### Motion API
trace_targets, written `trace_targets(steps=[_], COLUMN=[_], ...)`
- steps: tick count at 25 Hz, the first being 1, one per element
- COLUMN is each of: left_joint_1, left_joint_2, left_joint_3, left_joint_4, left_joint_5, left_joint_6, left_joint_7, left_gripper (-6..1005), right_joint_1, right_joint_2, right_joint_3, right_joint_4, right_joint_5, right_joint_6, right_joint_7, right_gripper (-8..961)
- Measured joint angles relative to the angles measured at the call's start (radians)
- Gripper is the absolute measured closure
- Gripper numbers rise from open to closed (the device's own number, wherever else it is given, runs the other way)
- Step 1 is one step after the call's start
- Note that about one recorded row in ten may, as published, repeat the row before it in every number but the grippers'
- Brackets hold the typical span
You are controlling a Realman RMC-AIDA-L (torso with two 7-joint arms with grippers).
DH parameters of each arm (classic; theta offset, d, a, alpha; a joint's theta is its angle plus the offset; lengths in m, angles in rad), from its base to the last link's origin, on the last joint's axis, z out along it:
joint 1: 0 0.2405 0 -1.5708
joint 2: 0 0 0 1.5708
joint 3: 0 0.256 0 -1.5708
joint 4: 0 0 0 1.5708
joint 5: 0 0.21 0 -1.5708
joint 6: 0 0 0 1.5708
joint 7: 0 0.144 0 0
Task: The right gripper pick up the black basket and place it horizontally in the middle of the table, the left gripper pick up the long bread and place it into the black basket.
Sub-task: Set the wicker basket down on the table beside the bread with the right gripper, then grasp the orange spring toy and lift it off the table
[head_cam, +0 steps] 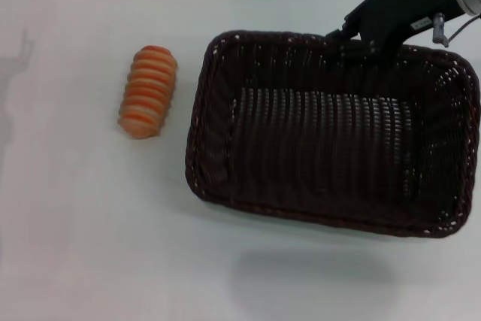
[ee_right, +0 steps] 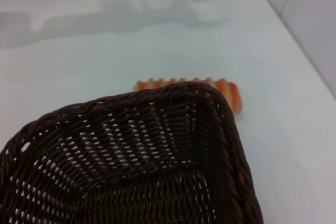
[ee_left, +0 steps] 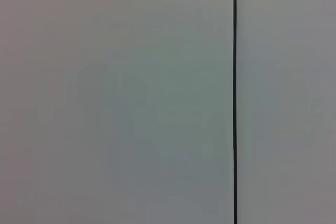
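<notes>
Where the right pincer (head_cam: 344,35) meets the black basket (head_cam: 331,133) rim, its grip is unclear.

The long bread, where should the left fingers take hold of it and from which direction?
Grip the long bread across its middle, coming straight down from above. It lies flat on the table, ridged side up, apart from the black basket on its right, so its two long sides look free; fingers should probably close across the narrow width.
</notes>
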Motion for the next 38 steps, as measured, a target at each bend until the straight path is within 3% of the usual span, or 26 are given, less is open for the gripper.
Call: trace_targets(steps=[7,17,26,29,32,36,38], left_joint_1=[0.002,-0.008,-0.010,-0.011,-0.014,-0.021,-0.022], left_joint_2=[0.000,0.000,0.000,0.001,0.001,0.002,0.002], left_joint_3=[0.000,-0.003,-0.010,-0.010,-0.010,-0.011,-0.011], left_joint_4=[0.000,0.002,0.003,0.003,0.005,0.013,0.013], left_joint_5=[0.000,0.000,0.000,0.000,0.000,0.000,0.000], left_joint_6=[0.000,-0.002,-0.007,-0.007,-0.009,-0.009,-0.009], left_joint_7=[0.001,0.004,0.005,0.005,0.005,0.005,0.005], left_gripper=[155,155,155,155,155,155,155], right_joint_1=[0.004,0.007,-0.003,-0.023,-0.095,-0.239,-0.322], right_joint_2=[0.004,0.017,0.025,0.034,0.058,0.137,0.161], right_joint_3=[-0.018,-0.125,-0.130,-0.130,-0.132,-0.143,-0.187], right_joint_4=[0.012,0.022,0.079,0.162,0.349,0.649,0.769], right_joint_5=[0.000,0.000,-0.001,-0.002,-0.007,-0.059,-0.085], right_joint_6=[-0.040,-0.119,-0.170,-0.180,-0.209,-0.299,-0.369], right_joint_7=[0.027,0.057,0.094,0.135,0.210,0.254,0.297], right_gripper=[750,684,646,630,623,613,608])
